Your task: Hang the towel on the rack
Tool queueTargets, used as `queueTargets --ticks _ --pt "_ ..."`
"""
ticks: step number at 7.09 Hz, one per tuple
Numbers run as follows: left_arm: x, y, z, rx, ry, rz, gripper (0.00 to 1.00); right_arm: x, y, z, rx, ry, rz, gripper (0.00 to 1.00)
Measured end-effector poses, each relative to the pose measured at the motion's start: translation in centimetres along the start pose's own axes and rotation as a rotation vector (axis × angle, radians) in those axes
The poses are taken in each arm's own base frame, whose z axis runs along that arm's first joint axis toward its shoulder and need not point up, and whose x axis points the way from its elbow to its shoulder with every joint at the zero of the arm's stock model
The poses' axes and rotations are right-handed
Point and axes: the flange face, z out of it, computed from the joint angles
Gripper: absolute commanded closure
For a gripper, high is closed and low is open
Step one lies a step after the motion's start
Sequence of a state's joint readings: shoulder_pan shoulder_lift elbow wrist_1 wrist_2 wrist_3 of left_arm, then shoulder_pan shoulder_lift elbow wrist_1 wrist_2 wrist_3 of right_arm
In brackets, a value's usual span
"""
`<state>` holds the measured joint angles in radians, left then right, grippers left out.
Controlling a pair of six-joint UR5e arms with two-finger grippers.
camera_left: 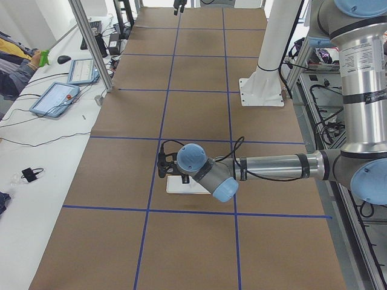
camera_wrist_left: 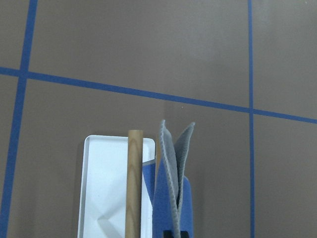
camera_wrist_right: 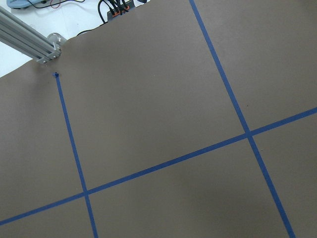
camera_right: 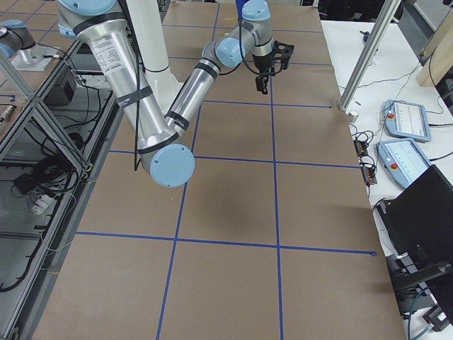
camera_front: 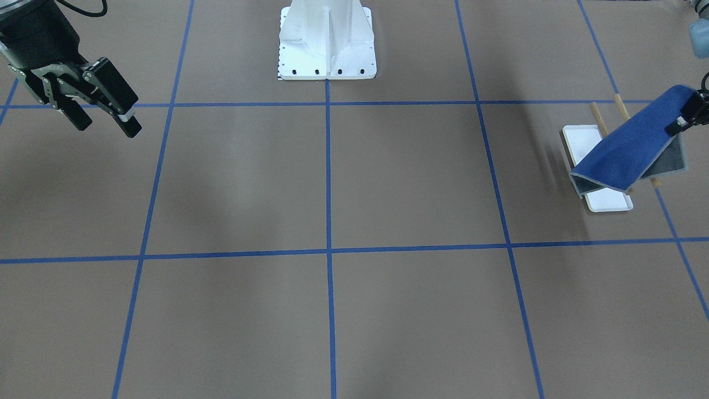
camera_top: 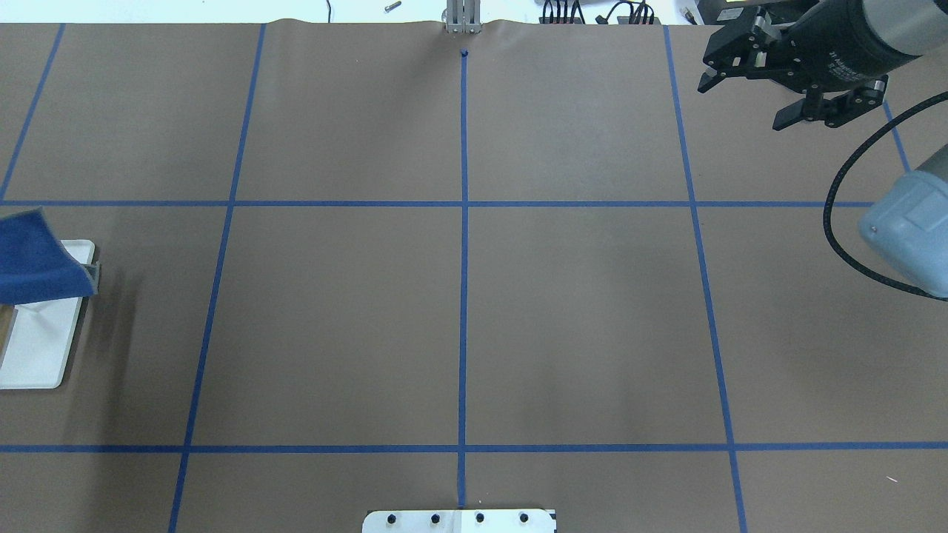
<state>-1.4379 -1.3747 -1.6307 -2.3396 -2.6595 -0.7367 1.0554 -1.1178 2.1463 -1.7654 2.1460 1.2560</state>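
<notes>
Bright blue, grey-backed square cloth towel (camera_front: 631, 149) over the rack, with my left end effector (camera_front: 682, 123) clamped on its upper corner.
The towel slants, blue face up, across the wooden rods of the small white-tray rack (camera_front: 609, 203). My right end effector (camera_front: 108, 124) hangs well apart over the brown worktop (camera_front: 332, 183), fingers spread.

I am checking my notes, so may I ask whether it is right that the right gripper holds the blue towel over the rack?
Not quite: the left gripper holds the towel over the rack, as the exterior front-facing view shows at its right edge. The right gripper hangs open and empty.
</notes>
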Motion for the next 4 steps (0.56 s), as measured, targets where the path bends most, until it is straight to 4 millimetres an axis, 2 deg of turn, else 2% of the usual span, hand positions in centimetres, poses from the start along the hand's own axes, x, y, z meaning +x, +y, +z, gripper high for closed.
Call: queueTargets --ticks 3,4 --pt "-3.1 0.1 0.5 -0.018 -0.023 -0.081 1.0 0.7 -0.8 -0.2 0.008 0.02 -0.004 0.0" --pt "-3.9 0.2 0.7 -0.022 -0.029 -0.099 0.46 1.1 -1.1 0.0 0.011 0.03 -0.013 0.0"
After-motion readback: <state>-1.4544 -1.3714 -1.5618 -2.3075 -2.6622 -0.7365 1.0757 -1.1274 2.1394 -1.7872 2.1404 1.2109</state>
